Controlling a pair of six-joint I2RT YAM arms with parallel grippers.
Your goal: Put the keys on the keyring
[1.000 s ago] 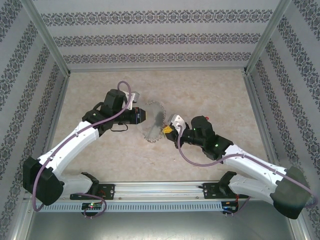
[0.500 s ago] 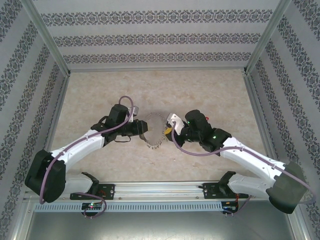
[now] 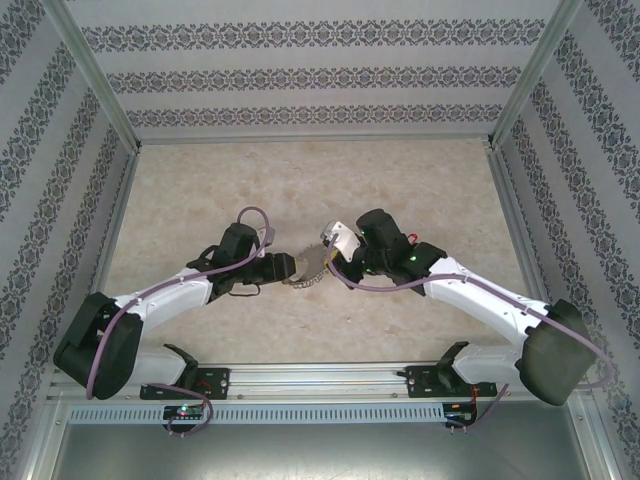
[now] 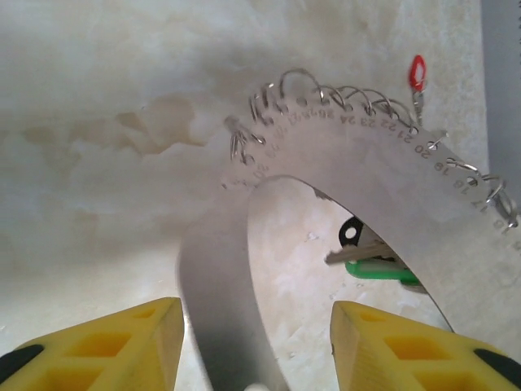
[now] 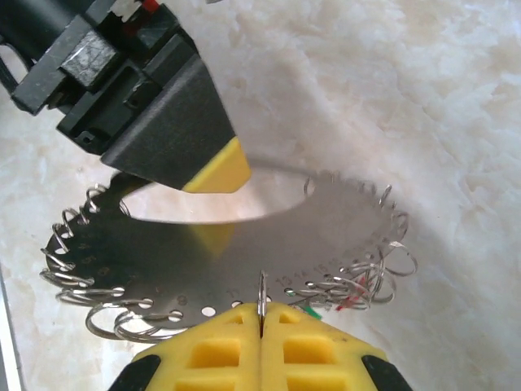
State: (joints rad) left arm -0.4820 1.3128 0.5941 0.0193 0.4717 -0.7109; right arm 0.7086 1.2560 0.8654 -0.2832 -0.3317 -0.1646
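Nearest, the left gripper (image 4: 254, 334) stands released, its yellow fingers (image 4: 122, 342) apart with the keyring's flat band passing between them; the right gripper (image 5: 260, 342) is clenched on a small wire loop (image 5: 262, 293) at the rim of the keyring (image 5: 244, 261); the keyring sits between both grippers, mid-table (image 3: 200, 180); a green key (image 4: 378, 270) shows through the hoop; a small red loop shows beyond its far edge.

Both arms reach forward and inward, elbows out, so their tips nearly meet at the middle. The left gripper (image 3: 290, 268) has its yellow fingers (image 4: 130, 342) spread (a clear gap between them); the right gripper (image 5: 260, 314) is pressed together.
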